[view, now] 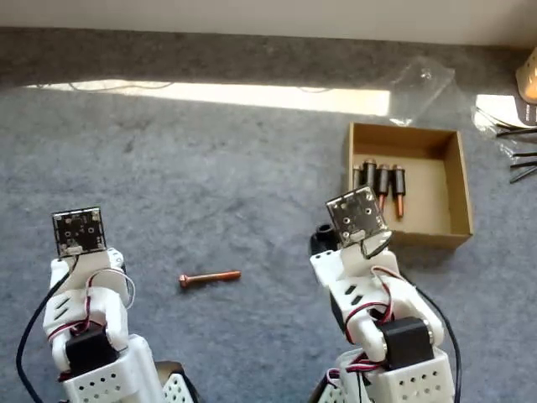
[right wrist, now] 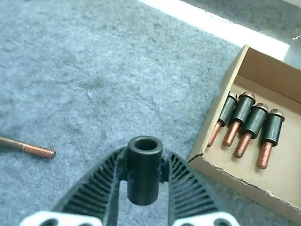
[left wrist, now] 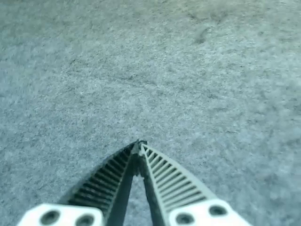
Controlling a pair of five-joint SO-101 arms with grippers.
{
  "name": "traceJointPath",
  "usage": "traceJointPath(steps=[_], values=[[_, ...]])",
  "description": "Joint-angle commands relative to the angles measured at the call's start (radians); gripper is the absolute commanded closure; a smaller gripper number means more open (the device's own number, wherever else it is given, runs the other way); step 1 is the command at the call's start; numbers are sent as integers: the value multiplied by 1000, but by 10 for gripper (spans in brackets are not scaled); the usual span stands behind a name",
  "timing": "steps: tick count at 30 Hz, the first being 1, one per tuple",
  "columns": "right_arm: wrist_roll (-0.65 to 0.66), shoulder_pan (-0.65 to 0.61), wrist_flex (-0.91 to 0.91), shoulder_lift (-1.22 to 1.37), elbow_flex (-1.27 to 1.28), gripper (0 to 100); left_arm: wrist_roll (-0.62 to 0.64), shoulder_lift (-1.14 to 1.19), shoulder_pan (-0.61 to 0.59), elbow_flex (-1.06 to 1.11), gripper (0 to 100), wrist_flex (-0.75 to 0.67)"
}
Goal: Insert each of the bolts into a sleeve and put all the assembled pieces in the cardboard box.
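The right gripper (right wrist: pixel 143 156) is pinching a black sleeve (right wrist: pixel 142 181) between its ribbed fingers (right wrist: pixel 186 188); the sleeve is sitting near the fingertips, and its open bore is facing the wrist camera; the gripper is hanging over the grey carpet (view: pixel 210 168), near the cardboard box (view: pixel 460 180) but outside it, by the box's near left corner.

The left gripper (left wrist: pixel 139 144) is holding nothing; its fingers (left wrist: pixel 169 176) are pressing together at the tips, and it is hovering over bare carpet, well apart from the box.

One loose copper bolt (view: pixel 210 277) is lying flat on the carpet between the two arms; its head is pointing toward the left arm and its threaded end toward the right arm; nothing is touching it.

Inside the box, four assembled pieces (view: pixel 382 185) are lying side by side in the left part; each is showing a black sleeve at the far end and a copper threaded shank sticking out toward the near wall; the outermost one is lying just beside the left wall; the right part of the box floor is showing bare cardboard.

A crumpled clear plastic bag (view: pixel 419 88) is lying beyond the box's far wall; a band of sunlight (view: pixel 210 92) is crossing the carpet far from the arms.
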Motion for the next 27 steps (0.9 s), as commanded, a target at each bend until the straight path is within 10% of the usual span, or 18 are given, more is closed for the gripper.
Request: traceJointPath(steps=[1, 27], values=[[-12, 21, -110, -15, 62, 995, -35, -5, 74, -5, 993, -15], [-144, 125, -314, -15, 271, 995, -192, 10, 323, -168, 992, 155]])
